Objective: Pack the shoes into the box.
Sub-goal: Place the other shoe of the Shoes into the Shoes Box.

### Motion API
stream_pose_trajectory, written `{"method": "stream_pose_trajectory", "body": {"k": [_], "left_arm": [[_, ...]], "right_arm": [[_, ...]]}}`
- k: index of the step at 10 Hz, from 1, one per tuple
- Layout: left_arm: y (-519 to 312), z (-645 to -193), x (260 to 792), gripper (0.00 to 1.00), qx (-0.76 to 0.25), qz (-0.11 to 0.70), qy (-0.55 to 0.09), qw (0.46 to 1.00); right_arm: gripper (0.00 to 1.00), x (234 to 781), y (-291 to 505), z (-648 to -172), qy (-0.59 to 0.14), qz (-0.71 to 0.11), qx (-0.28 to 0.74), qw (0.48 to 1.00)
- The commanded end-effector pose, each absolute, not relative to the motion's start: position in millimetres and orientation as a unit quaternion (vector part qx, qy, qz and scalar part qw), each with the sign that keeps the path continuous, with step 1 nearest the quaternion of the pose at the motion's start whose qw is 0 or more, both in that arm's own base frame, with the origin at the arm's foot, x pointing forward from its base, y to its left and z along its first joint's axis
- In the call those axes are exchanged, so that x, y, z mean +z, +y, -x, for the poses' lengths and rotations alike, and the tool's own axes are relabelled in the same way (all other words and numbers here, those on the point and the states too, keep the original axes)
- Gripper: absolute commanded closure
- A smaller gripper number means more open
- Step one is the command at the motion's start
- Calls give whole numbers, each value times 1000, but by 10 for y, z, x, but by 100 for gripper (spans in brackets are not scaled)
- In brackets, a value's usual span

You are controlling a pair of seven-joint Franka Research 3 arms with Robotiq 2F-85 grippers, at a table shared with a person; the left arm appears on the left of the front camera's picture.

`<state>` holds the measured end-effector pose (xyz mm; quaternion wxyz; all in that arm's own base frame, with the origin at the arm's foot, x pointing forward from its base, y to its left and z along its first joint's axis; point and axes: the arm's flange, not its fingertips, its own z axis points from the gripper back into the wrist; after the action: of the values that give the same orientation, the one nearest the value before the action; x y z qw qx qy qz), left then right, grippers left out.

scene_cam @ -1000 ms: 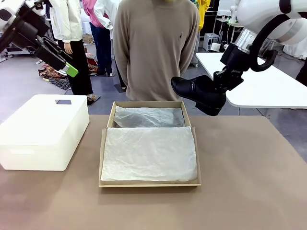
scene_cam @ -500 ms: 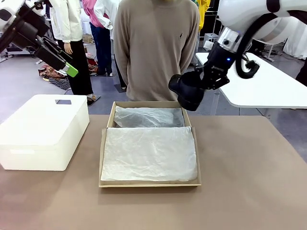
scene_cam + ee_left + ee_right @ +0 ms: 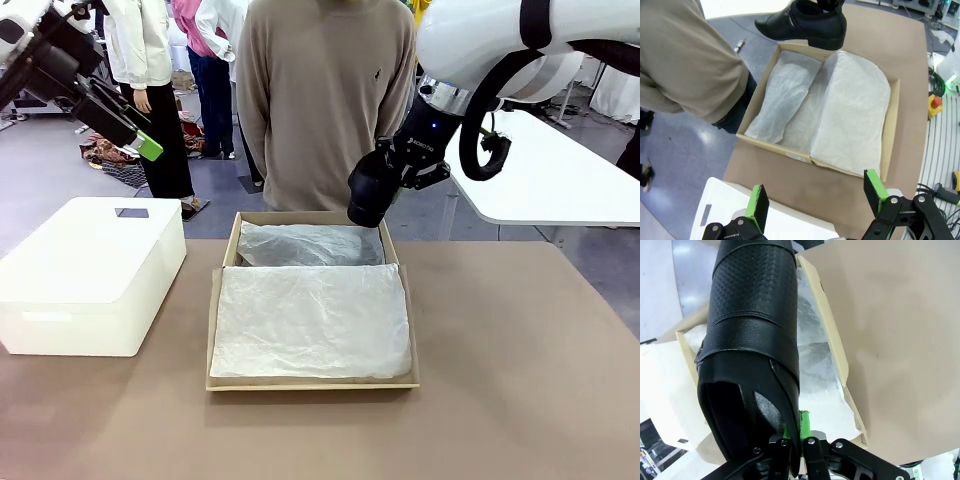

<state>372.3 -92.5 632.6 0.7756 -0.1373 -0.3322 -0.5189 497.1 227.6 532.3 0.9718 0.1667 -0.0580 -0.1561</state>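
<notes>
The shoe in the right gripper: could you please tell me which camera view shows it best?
The left wrist view: the shoe appears in side profile, toe to heel, by the box's rim. The front view gives it end-on as a dark lump; the right wrist view shows its upper and opening close up.

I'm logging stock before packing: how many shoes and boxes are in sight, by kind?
Shoes: 1, the black shoe held in the right gripper.
Boxes: 2, the cardboard box and the white box.
Total: 3.
</notes>
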Motion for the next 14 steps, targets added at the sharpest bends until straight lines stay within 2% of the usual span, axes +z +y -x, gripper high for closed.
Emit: {"method": "stream_pose_trajectory", "body": {"k": [1, 5, 8, 12, 13, 14], "left_arm": [[-922, -3717, 6338, 0, -518, 145, -335, 774], [-922, -3717, 6338, 0, -518, 145, -335, 774], [-922, -3717, 6338, 0, -518, 145, -335, 774], [-922, -3717, 6338, 0, -518, 145, -335, 774], [-922, -3717, 6338, 0, -518, 145, -335, 774], [-922, -3717, 6338, 0, -518, 145, -335, 774]], "right_arm": [[100, 5369, 2262, -4956, -54, -182, -151, 970], [100, 5314, 2275, -4972, -53, -170, -158, 971], [100, 5424, 2873, -4873, -49, -162, -300, 939], [100, 5514, 3670, -4860, -47, -129, -438, 888], [100, 5526, 3811, -4896, -55, -121, -461, 877], [100, 5538, 3896, -4933, -31, -114, -462, 879]]}}
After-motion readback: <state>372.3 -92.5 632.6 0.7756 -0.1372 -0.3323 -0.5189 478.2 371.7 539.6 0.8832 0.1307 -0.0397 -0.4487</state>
